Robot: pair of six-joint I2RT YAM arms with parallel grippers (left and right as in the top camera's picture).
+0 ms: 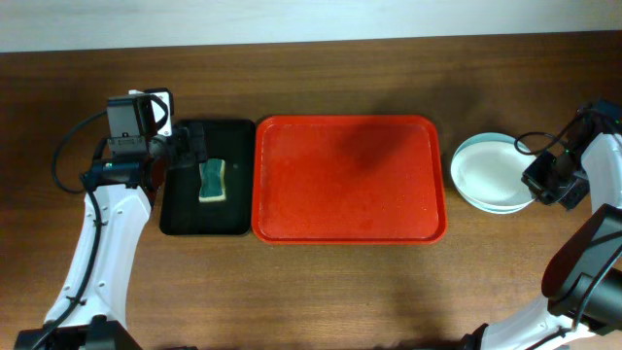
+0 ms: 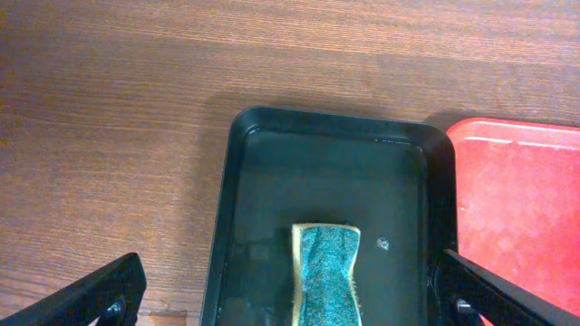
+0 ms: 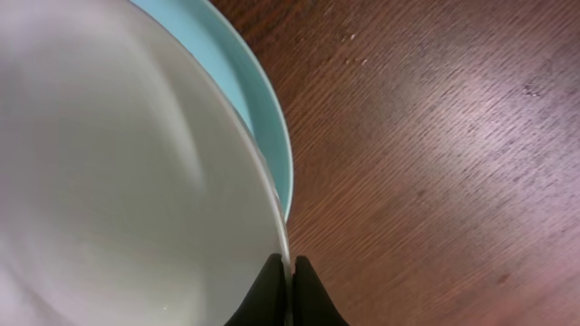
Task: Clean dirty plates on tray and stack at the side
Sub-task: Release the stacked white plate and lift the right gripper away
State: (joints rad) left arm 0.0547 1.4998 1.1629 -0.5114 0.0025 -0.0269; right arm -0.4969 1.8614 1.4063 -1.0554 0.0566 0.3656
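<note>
Across the whole overhead view we see a brown wooden table, its grain running lengthwise, with a pale strip of wall along the far edge. At the middle of the wood lies the red tray, with a raised rim, rounded corners and a soft shadow on its floor. Just beside its left rim sits a smaller black tray holding a green-topped sponge. We find the left gripper hovering over the black tray's far end. Its fingers are spread wide apart, and the sponge lies between them in the wrist view. To the right of the red tray, near it but apart, the plates are stacked on the wood, with a white plate on top of a mint-blue plate. We cannot tell how many lie beneath. The right gripper has its fingers pinched together on the white plate's rim at the stack's right side.
</note>
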